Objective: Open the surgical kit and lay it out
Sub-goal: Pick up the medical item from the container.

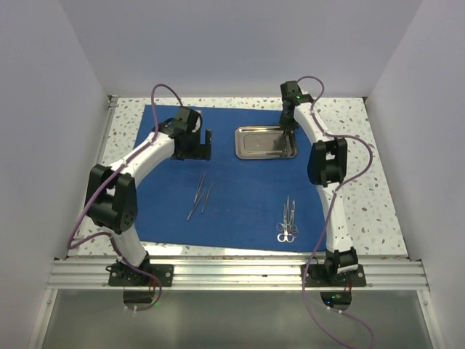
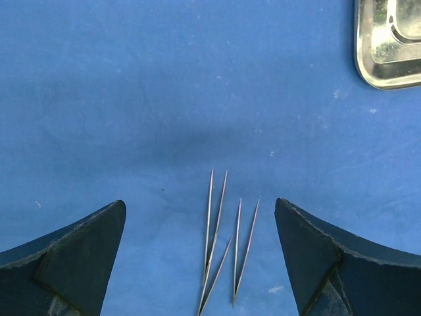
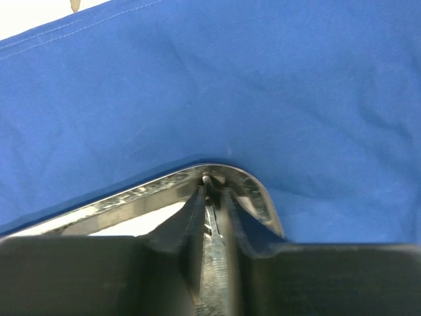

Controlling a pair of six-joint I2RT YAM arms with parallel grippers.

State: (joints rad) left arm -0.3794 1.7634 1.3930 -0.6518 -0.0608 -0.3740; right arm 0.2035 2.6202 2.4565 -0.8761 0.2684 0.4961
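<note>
Three pairs of tweezers (image 2: 209,217) lie on the blue cloth (image 2: 131,99) below the wide-open, empty left tool (image 2: 198,204), while the right tool (image 3: 212,189) closes on a thin instrument inside the tray's corner.

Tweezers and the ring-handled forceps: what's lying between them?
Only bare blue cloth separates the tweezers from the forceps, as the top external view shows.

The drape (image 1: 240,196) is matt royal-blue woven cloth, faintly creased, with a stitched hem. The tray (image 1: 265,142) is polished steel with a mirror gloss. The tweezers (image 1: 201,195) and ring-handled forceps (image 1: 288,222) are smooth bright metal, and the table top (image 1: 363,196) is a hard, pale, speckled stone-like surface.
</note>
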